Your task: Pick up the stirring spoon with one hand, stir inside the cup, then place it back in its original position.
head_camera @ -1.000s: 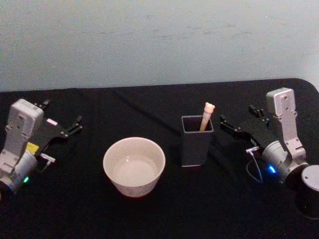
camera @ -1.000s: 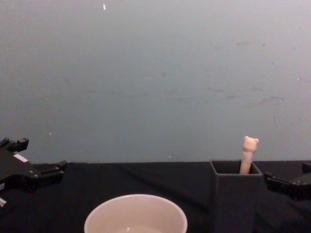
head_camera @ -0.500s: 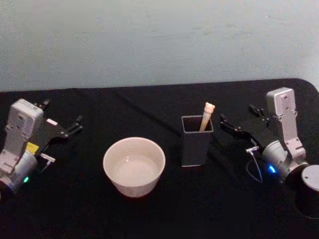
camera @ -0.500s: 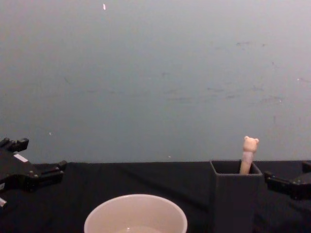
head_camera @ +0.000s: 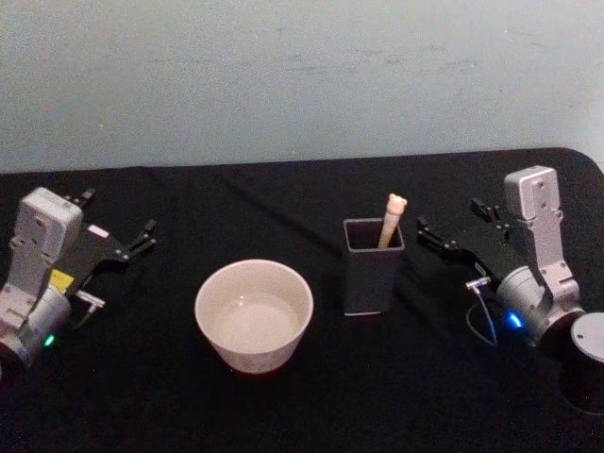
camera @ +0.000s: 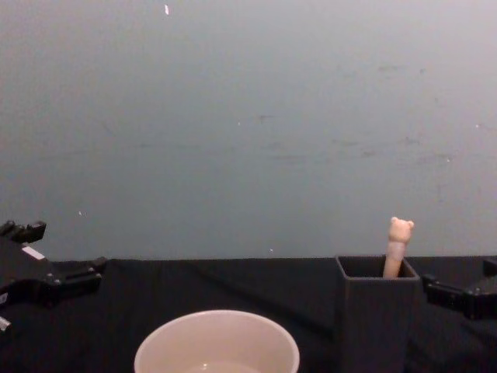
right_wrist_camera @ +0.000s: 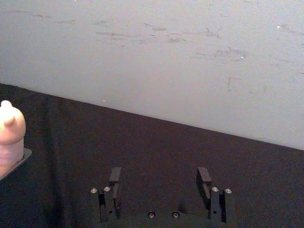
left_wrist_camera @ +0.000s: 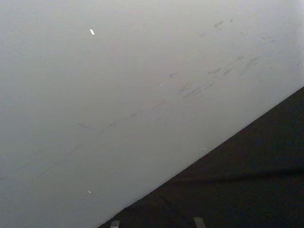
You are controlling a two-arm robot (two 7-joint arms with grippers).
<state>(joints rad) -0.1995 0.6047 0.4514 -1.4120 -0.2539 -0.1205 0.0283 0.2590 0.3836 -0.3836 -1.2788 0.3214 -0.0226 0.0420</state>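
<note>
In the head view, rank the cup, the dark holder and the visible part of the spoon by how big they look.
1. The cream cup, widest.
2. The dark square holder, narrower than the cup but about as tall.
3. The stirring spoon, smallest: just its beige bear-topped handle shows above the holder's rim.

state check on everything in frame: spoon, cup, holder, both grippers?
stirring spoon: upright in the holder, bear head sticking out, not gripped
holder: standing upright on the table, spoon inside
cup: upright, left of the holder, no spoon in it
right gripper: open, empty, just right of the holder
left gripper: open, empty, at the table's left side
</note>
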